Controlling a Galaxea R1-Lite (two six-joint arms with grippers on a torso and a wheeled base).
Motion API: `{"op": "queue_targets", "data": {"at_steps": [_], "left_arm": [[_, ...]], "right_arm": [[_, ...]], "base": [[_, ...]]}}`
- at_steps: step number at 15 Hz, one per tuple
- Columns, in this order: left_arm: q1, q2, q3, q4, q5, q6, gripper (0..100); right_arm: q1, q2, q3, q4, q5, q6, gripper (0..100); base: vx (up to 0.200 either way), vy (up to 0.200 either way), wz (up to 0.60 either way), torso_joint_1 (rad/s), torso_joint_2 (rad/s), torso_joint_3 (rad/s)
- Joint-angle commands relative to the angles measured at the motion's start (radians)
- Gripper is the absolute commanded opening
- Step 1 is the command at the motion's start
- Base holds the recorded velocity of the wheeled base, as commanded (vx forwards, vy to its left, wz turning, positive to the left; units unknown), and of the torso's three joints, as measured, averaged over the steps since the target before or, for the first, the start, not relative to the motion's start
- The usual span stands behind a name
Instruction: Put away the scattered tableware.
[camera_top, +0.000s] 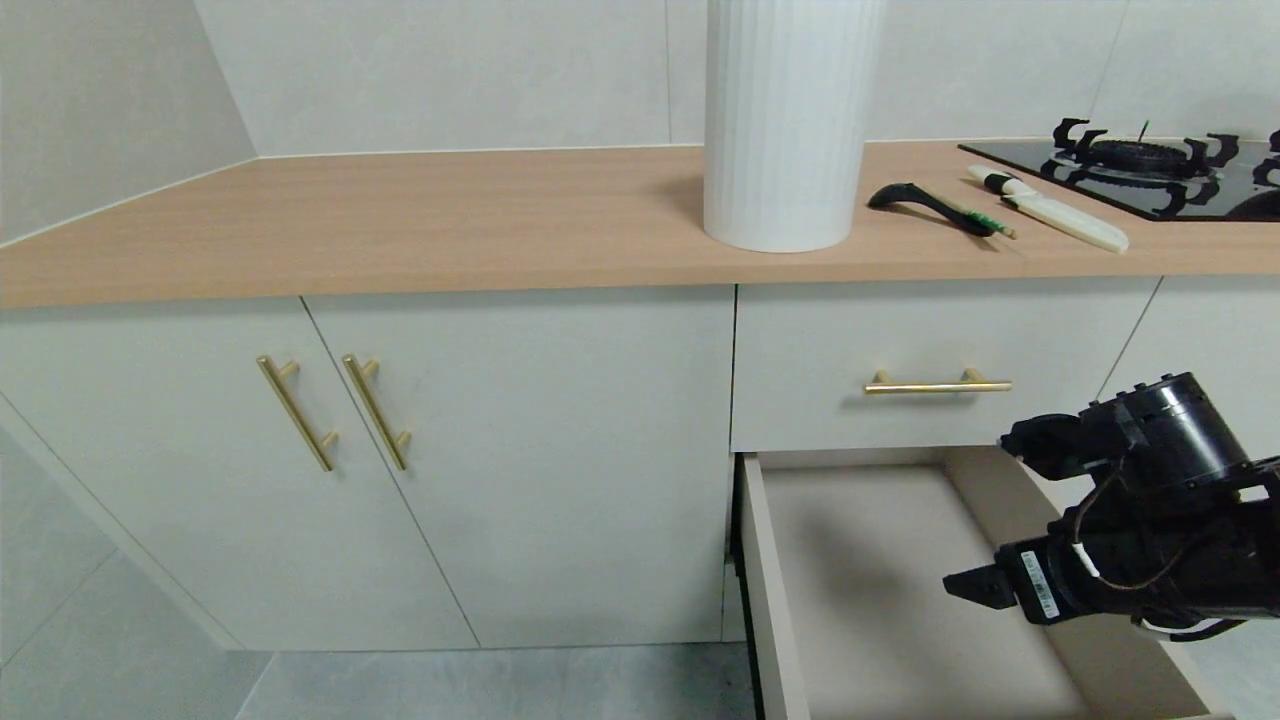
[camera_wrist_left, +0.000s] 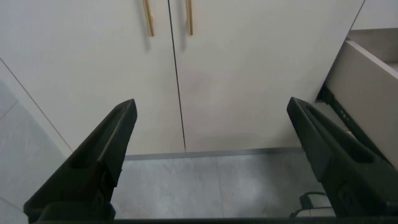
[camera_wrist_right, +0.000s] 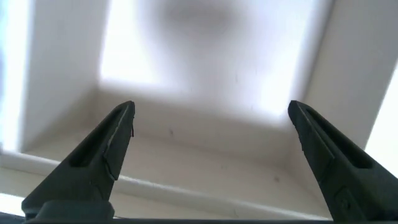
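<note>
Tableware, a black curved spoon (camera_top: 925, 203) and white knife (camera_top: 1060, 215), lies on the tan wooden surface (camera_top: 450, 220) above the spread, empty right hand (camera_top: 985, 512) at the open pale drawer (camera_top: 770, 590); next, probably, reach up and grasp one.

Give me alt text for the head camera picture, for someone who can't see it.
The right gripper, open, hangs over a pulled-out drawer beneath a wooden counter. On the counter lie a black utensil and a white knife, between a tall white ribbed cylinder and a gas hob.
</note>
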Motion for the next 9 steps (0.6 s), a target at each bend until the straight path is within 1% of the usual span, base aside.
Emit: {"op": "queue_targets", "data": {"at_steps": [1, 6, 7, 9], "left_arm": [[0.001, 0.000, 0.000, 0.000, 0.000, -0.001, 100], [0.001, 0.000, 0.000, 0.000, 0.000, 0.000, 100], [0.001, 0.000, 0.000, 0.000, 0.000, -0.001, 100], [0.001, 0.000, 0.000, 0.000, 0.000, -0.001, 100]], "right_arm": [[0.000, -0.046, 0.007, -0.018, 0.001, -0.001, 100], [0.000, -0.060, 0.011, -0.029, 0.001, -0.001, 100], [0.000, -0.062, 0.011, -0.029, 0.001, -0.001, 100], [0.000, -0.066, 0.013, -0.029, -0.004, -0.001, 100]], "base": [[0.000, 0.000, 0.00, 0.000, 0.00, 0.000], [0.000, 0.000, 0.00, 0.000, 0.00, 0.000], [0.000, 0.000, 0.00, 0.032, -0.13, -0.105], [0.000, 0.000, 0.00, 0.053, -0.28, -0.247]]}}
